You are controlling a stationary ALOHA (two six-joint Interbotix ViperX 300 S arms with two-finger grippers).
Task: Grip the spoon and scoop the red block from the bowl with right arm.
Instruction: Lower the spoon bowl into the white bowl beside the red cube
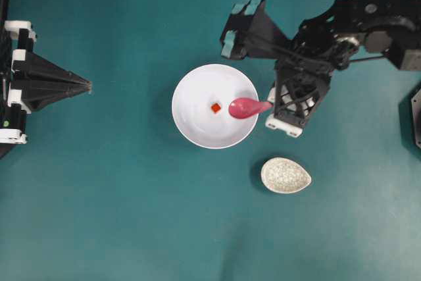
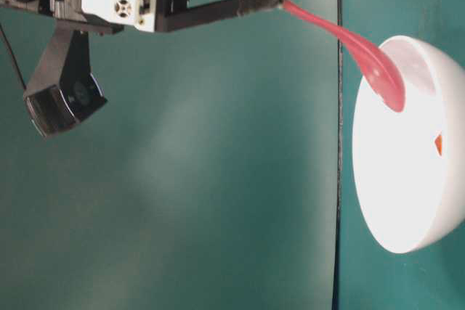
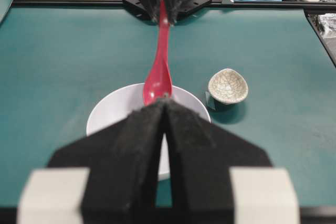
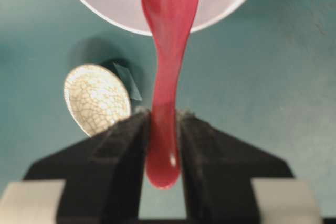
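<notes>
The overhead view looks straight down from afar. The table-level view sits close, tipped sideways. Each wrist view looks along its own fingers; both share the white bowl point(image 3: 105, 114) and speckled dish point(image 4: 96, 98) ahead.

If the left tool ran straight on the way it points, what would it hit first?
Either the white bowl, directly ahead of the shut left tool, or the right tool holding the pink spoon over it. Whether the left tool would clear the rim is unclear.
</notes>
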